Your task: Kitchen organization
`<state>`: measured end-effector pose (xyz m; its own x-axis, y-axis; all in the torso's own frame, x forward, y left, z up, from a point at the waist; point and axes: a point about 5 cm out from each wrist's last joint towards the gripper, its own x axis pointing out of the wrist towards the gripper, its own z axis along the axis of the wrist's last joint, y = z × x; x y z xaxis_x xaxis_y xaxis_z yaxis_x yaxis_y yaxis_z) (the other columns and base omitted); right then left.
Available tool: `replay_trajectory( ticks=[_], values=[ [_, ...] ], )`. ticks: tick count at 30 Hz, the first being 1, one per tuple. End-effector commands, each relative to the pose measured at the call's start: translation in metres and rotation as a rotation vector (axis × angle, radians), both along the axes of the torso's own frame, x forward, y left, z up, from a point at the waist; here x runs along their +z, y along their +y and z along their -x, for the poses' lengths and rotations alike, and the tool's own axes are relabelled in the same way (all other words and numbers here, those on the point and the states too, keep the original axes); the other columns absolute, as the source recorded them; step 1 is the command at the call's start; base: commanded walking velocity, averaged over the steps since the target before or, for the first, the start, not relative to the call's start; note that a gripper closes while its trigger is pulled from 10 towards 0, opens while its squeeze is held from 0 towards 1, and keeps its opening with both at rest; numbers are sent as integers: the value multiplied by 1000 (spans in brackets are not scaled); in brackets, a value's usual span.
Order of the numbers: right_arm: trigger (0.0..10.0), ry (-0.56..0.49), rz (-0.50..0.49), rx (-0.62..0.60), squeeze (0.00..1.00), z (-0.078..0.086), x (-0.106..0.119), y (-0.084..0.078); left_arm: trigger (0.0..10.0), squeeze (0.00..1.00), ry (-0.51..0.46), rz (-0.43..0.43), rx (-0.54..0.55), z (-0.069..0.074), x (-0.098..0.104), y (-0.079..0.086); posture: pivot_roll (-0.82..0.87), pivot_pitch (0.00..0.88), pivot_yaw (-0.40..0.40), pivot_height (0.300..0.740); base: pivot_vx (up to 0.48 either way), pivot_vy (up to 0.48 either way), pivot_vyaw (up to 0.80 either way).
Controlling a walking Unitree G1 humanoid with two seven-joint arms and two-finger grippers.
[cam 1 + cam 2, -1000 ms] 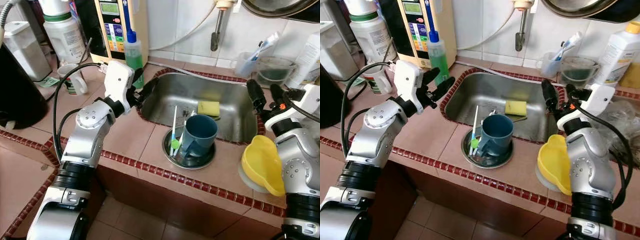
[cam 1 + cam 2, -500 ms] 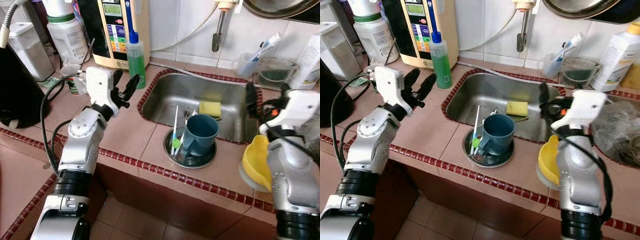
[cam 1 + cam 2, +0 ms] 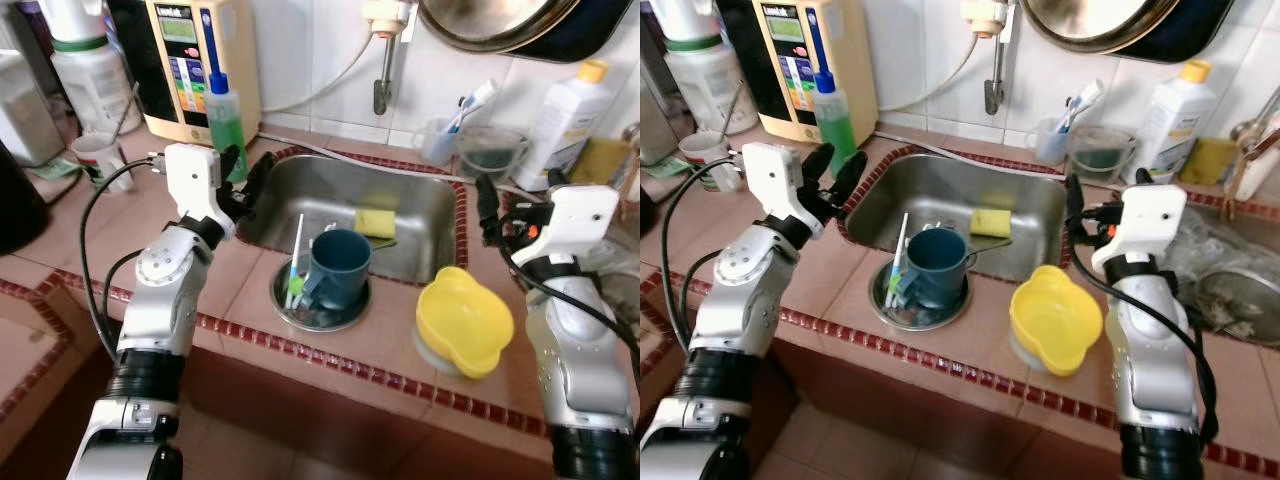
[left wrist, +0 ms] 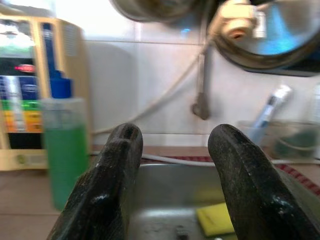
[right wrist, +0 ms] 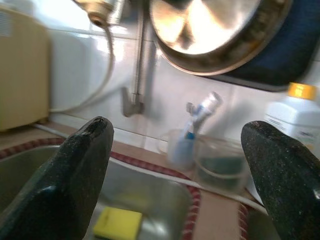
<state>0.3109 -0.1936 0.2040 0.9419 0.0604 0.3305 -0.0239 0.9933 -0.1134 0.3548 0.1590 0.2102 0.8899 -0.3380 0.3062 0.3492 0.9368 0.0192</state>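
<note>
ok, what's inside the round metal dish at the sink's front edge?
In the metal dish: a blue mug, standing upright, and beside it a white-handled utensil with a green end leaning out. A few smaller items lie at the bottom; the mug covers them, so they can't be identified.

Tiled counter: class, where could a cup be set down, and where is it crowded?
Bare tile lies between the steel sink and the red-brick front edge, left of the round steel strainer. The back ledge is crowded: green soap bottle, toothbrush cup, white jug.
</note>
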Motion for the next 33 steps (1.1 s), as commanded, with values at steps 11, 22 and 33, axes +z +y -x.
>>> replay_trajectory(
  ticks=[11, 22, 33],
  values=[
    [10000, -4, 45, 18, 0, 0, 1, -1, 10000, 0, -28, 2, 3, 1, 5, -1, -99, 0, 4, 740, 0, -175, 0],
    [10000, 72, 46, 28, 0, 13, -17, -8, 10000, 0, -36, -173, -104, 21, -14, -13, -104, 0, -2, 740, 0, 0, 0],
    [10000, 128, 90, 51, 0, 24, -28, -12, 10000, 0, -37, -280, -314, 57, -32, -38, -108, 0, -7, 740, 0, 0, 0]
  ],
)
